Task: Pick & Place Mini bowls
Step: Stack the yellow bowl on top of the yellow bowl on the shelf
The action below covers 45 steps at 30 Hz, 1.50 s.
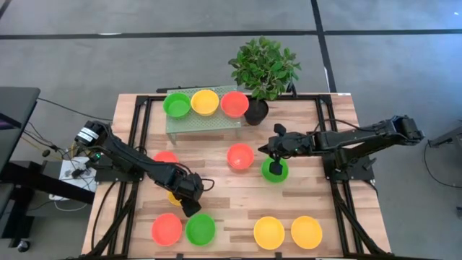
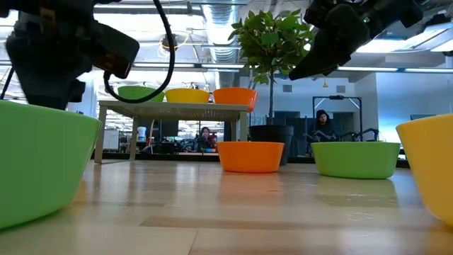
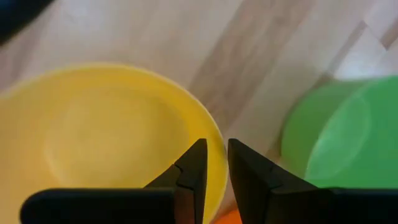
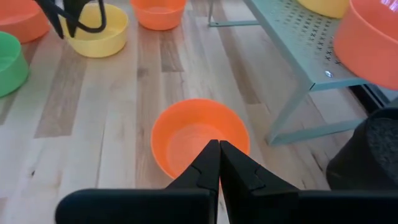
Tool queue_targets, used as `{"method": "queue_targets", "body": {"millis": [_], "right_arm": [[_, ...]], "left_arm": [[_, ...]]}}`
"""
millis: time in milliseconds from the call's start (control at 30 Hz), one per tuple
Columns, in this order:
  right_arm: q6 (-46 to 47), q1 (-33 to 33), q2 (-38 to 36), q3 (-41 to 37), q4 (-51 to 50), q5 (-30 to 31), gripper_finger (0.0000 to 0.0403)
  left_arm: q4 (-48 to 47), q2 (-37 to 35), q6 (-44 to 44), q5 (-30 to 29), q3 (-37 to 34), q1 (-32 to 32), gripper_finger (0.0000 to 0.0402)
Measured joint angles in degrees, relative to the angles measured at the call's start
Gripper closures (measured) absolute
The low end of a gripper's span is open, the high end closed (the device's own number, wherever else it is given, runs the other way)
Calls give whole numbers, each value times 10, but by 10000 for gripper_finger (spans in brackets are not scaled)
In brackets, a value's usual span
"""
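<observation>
Several mini bowls stand on the wooden table: a yellow one (image 3: pixel 106 137) under my left gripper (image 3: pixel 214 163), a red-orange one (image 1: pixel 240 156) at the middle and a green one (image 1: pixel 274 171) beside it. Near the front edge are red (image 1: pixel 167 229), green (image 1: pixel 200 228) and two yellow bowls (image 1: pixel 268 232). Green, yellow and red bowls (image 1: pixel 204 102) sit on a small grey shelf. My left gripper (image 1: pixel 191 207) is closing on the yellow bowl. My right gripper (image 1: pixel 276 152) is shut and empty. It hangs well above the table (image 2: pixel 297 71), with the red-orange bowl (image 4: pixel 196 134) ahead of its fingertips (image 4: pixel 219 146). My left gripper straddles the yellow bowl's rim (image 3: pixel 219 144) from above, one finger (image 3: pixel 194 165) inside the bowl and one (image 3: pixel 249 171) outside. In the right wrist view the bowl (image 4: pixel 99 34) looks to be standing on the table.
A black pot with a leafy plant (image 1: pixel 263 68) stands at the far edge beside the grey shelf (image 1: pixel 206 123). Another red bowl (image 1: pixel 165 155) lies partly under the left arm. Bare wood shows at the table's middle front (image 1: pixel 238 195). People sit in the room beyond (image 2: pixel 205 134).
</observation>
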Motion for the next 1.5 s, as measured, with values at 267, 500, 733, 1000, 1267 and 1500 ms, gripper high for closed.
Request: {"method": "queue_targets", "body": {"millis": [267,500,733,1000,1267,1500], "right_arm": [[1,2,0,0,0,-26,400],[1,2,0,0,0,-26,400],[0,1,0,0,15,-25,400],[0,1,0,0,31,-25,400],[17,1,1,0,23,-26,400],[25,2,3,0,13,-26,400]], "left_arm": [[11,-1,15,-67,-12,-9,386],[12,0,55,-79,17,-3,396],[15,0,279,-120,133,2,398],[-77,0,509,-216,254,73,398],[-95,-1,662,-217,287,191,398],[-98,-26,715,-253,309,242,398]]}}
